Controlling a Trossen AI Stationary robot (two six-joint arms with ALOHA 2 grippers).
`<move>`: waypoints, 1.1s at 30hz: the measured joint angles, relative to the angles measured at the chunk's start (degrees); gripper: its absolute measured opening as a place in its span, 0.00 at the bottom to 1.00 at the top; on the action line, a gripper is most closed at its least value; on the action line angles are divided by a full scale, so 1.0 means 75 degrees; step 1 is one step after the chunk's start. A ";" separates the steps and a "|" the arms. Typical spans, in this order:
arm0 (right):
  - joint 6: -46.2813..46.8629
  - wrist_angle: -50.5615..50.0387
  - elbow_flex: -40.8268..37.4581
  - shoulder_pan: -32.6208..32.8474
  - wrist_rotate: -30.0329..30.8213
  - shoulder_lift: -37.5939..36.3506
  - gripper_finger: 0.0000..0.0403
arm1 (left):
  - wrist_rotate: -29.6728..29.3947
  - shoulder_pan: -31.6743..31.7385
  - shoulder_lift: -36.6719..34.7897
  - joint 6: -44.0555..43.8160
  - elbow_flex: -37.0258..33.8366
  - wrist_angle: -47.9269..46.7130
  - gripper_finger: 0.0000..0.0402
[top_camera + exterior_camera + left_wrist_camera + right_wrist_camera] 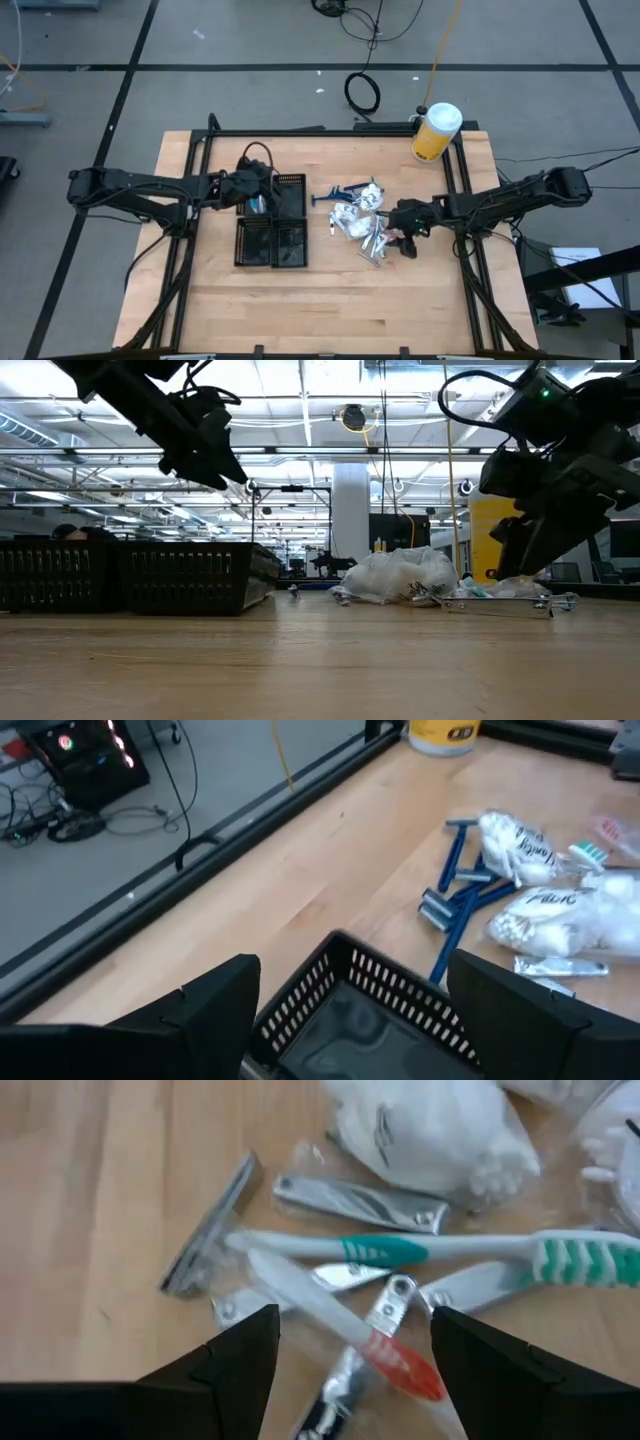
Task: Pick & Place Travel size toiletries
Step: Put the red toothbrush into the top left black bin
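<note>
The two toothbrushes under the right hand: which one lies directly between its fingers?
The red-tipped toothbrush; the green one lies crosswise farther ahead.

printing on packets (560,910) and yellow jar (443,732) — all illegible

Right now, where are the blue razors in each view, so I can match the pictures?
High view: blue razors lie right of the black tray, at the pile's upper left.
Low view: not identifiable; the pile is too cluttered.
Left wrist view: crossed beside the white packets, beyond the tray.
Right wrist view: not shown.
Shared landmark: the white packets, in all four views.
</note>
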 joint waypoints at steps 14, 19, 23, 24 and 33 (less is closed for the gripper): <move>-0.1156 -0.1045 0.0017 0.0000 0.1224 -0.0012 0.58 | 0.0000 0.0000 0.0000 0.0087 0.0000 0.0107 0.77; -0.1156 -0.1069 0.0017 0.0000 0.1187 -0.0006 0.43 | 0.0000 0.0000 0.0000 0.0084 0.0000 0.0121 0.77; -0.1156 -0.1071 0.0017 -0.0003 0.0787 -0.0003 0.28 | 0.0000 0.0000 0.0000 0.0084 0.0000 0.0121 0.77; -0.1157 -0.1071 0.0017 0.0000 0.0741 -0.0003 0.25 | 0.0000 0.0000 0.0000 0.0084 0.0000 0.0121 0.77; -0.1108 -0.1050 0.0017 -0.0003 0.0624 -0.0006 0.02 | 0.0000 0.0000 -0.0003 0.0081 0.0000 0.0118 0.77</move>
